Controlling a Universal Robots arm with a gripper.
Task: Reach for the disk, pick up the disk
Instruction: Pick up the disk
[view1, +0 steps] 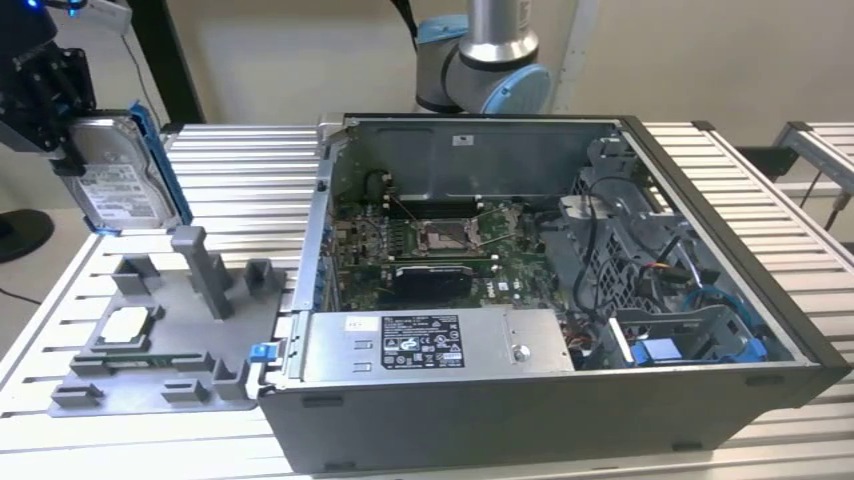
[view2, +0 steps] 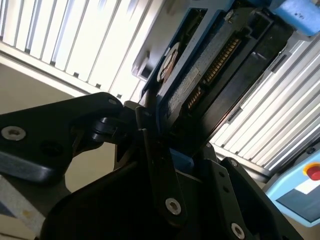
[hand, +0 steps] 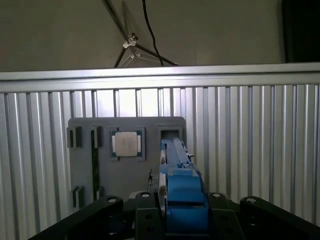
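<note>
We find the gripper (view1: 63, 150) at the exterior view's upper left, its black fingers (view2: 155, 165) clamped on the disk (view1: 123, 178). The disk hangs upright in the air, above the far end of the grey tray (view1: 187, 345) and apart from it, well to the exterior view's left of the open computer case (view1: 534, 420). Its silver face carries a white label (view1: 118, 195) with rows of dark print; we cannot read that print. A blue bracket (view1: 160, 165) runs along the edge that faces the case. In the first wrist view we see the disk edge-on, bracket toward the camera, with one finger at each side, and the tray beyond it on the slatted aluminium table (view1: 227, 150). A small square silver chip (hand: 127, 144) sits in a tray pocket. Inside the case, the grey box (view1: 521, 340) bears a black-and-white label (view1: 420, 343) and a small white sticker (view1: 358, 322); their text is too small to make out
</note>
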